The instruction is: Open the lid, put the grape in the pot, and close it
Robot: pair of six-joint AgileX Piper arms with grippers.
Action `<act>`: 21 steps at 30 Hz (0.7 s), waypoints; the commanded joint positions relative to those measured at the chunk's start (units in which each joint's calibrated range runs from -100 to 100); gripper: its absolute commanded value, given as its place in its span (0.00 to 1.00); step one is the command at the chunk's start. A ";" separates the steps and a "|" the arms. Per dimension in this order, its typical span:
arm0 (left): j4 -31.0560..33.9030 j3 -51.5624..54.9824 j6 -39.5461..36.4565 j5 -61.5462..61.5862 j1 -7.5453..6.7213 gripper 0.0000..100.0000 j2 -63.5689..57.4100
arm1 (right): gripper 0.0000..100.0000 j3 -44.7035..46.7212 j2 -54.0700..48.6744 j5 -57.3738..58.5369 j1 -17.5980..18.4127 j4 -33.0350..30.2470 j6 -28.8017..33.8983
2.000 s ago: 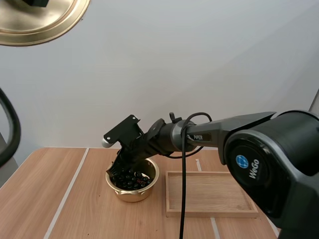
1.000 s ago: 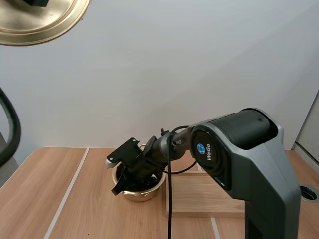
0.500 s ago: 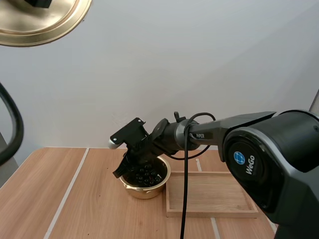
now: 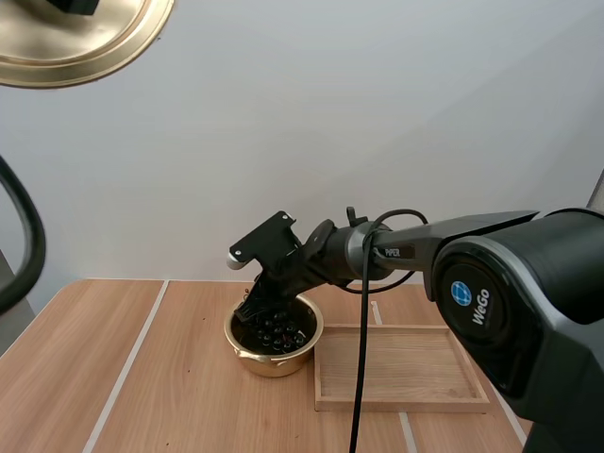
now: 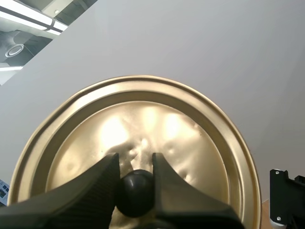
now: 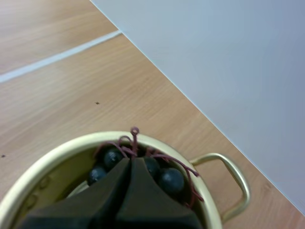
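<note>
1. The right hand [image 6: 132, 164] is clenched. Its two black fingers lie together as one dark wedge, and nothing shows between them.
2. The tip of that wedge points down into the open pot [image 6: 52, 155], right at the reddish stem [image 6: 135, 131] of the bunch of grapes [image 6: 171, 180]. I cannot tell whether it touches the stem.
3. The grapes lie inside the pot, dark berries below the gold rim. A loop handle [image 6: 240, 183] sticks out from the pot's side.
4. The left hand [image 5: 135, 167] is grasping the lid [image 5: 190, 157], with its fingertips pinching the black knob [image 5: 136, 193] between them.
5. In the high view the gold lid hangs high over the left side of the desk [image 4: 160, 377], well apart from the pot.
6. The pot stands on the desk just beside the left edge of the wooden tray [image 4: 401, 363], and the right arm reaches across above the tray towards it.
</note>
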 commanded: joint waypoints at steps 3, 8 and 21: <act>-0.32 -0.10 -0.38 0.00 -0.10 0.00 0.20 | 0.00 0.04 3.60 -3.68 -0.24 -0.42 -0.44; -0.32 -0.10 -0.38 0.00 -0.10 0.00 0.20 | 0.00 0.00 9.09 -2.94 -0.18 -0.31 -0.44; -0.32 -0.10 -0.38 0.00 -0.10 0.00 0.20 | 0.00 0.00 1.28 8.69 -0.09 1.76 -0.44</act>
